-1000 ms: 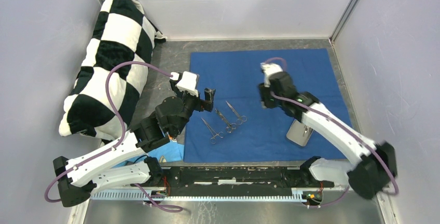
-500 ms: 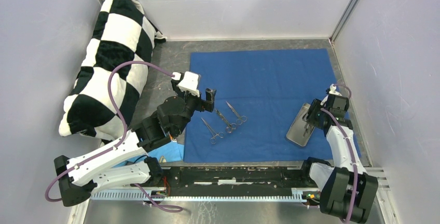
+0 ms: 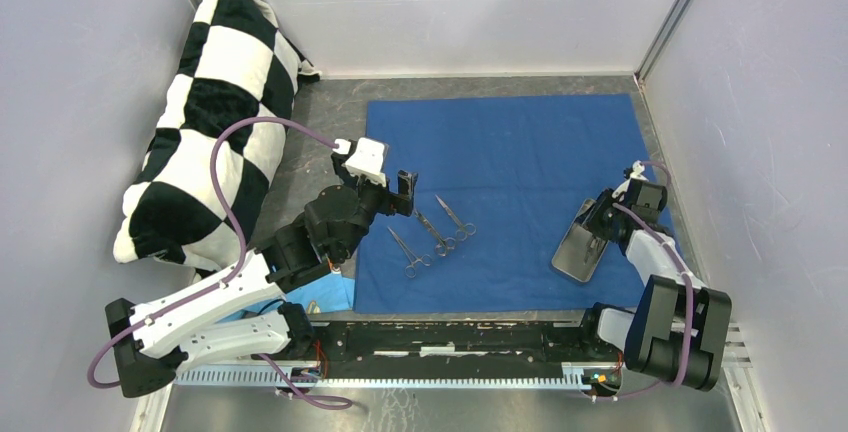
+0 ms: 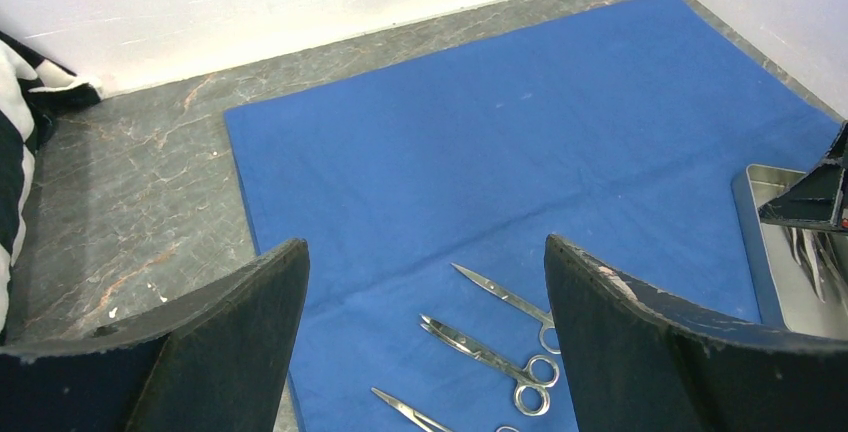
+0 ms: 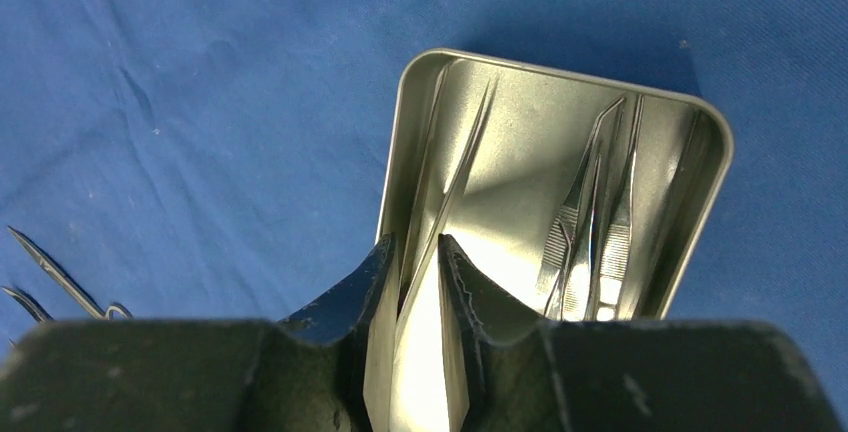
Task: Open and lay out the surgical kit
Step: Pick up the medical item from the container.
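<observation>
Emptying the tray (image 3: 572, 257) is the step in hand. The wrap (image 3: 520, 142) lies flat, with 3 scissors (image 3: 440, 232) in a row on its near left part and the tray on its near right part. The right gripper (image 5: 418, 247) is down in the tray, jaws nearly together, either side of tweezers (image 5: 420, 342); at least 2 more forceps (image 5: 590, 222) lie alongside. The left gripper (image 4: 425, 247) hangs over the wrap's left edge, jaws spread, holding nothing. Next, we judge: grip and lift the tweezers clear without dragging the tray, then set them by the scissors. We find no brand, label or writing.
</observation>
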You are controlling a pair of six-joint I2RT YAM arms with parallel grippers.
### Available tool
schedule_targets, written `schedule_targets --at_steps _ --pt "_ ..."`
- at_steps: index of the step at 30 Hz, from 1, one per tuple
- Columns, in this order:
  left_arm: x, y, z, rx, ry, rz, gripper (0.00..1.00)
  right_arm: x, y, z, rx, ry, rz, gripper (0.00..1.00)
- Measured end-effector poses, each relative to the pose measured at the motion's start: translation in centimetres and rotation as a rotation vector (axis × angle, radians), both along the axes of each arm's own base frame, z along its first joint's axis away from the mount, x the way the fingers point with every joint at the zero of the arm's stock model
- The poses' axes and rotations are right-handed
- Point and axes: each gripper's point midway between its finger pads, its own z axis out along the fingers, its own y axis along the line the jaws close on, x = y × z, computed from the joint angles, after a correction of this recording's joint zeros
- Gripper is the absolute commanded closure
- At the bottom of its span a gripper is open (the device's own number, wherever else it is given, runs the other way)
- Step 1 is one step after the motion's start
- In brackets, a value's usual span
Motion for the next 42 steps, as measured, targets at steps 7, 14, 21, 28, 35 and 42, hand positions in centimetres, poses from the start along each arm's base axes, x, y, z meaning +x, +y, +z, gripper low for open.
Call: schedule_targets --at_steps 7,14,21,28,35,42 --pt "0.1 -0.2 -0.3 0.007 0.005 -0.003 0.07 0.3 -0.1 -0.7 0.001 0.01 0.0 0.73" --pt "0.1 -0.3 -0.4 0.012 0.007 -0.003 0.07 0.3 -0.3 -1.8 -0.009 0.035 0.018 0.76" --pt "0.1 -0.3 -0.5 0.014 0.009 -0.003 0.08 0.1 -1.0 -1.9 -0.048 0.063 0.025 0.84" --pt "0.1 -0.4 -0.5 0.014 0.009 -0.005 0.07 -1.4 -2.1 -1.7 -0.126 0.134 0.024 0.8" --pt "0.0 -0.6 -0.5 0.013 0.011 -0.021 0.07 -2.2 -2.1 -0.3 -0.16 0.127 0.061 0.71" --pt "0.0 -0.6 -0.5 0.013 0.011 -0.022 0.07 -2.3 -1.6 -0.2 -0.145 0.124 0.09 0.64"
